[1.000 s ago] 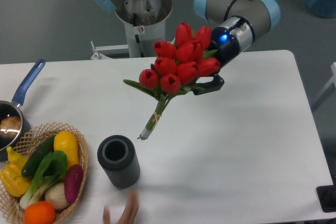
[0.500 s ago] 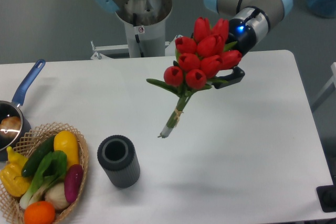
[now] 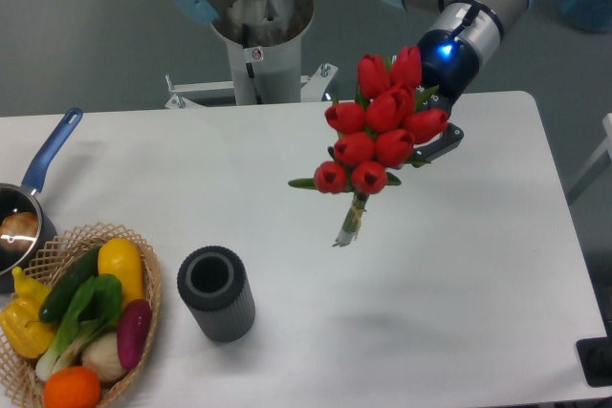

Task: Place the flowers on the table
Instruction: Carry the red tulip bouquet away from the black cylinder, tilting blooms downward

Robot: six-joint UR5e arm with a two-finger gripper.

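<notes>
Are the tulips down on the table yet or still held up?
Held up. The tulips hang from the gripper, stems pointing down with their tips clear of the white table; whether its fingers are closed is hidden.

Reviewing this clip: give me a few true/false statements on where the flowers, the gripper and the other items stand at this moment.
1. The flowers are held in the air above the table. True.
2. The gripper is open and away from the bunch. False: it is shut on the flowers.
3. The dark cylinder vase holds the flowers. False: it stands empty.
4. A wicker basket of vegetables sits at the table's left front. True.
5. The blue-handled pot stands at the right edge. False: it is at the left edge.
</notes>
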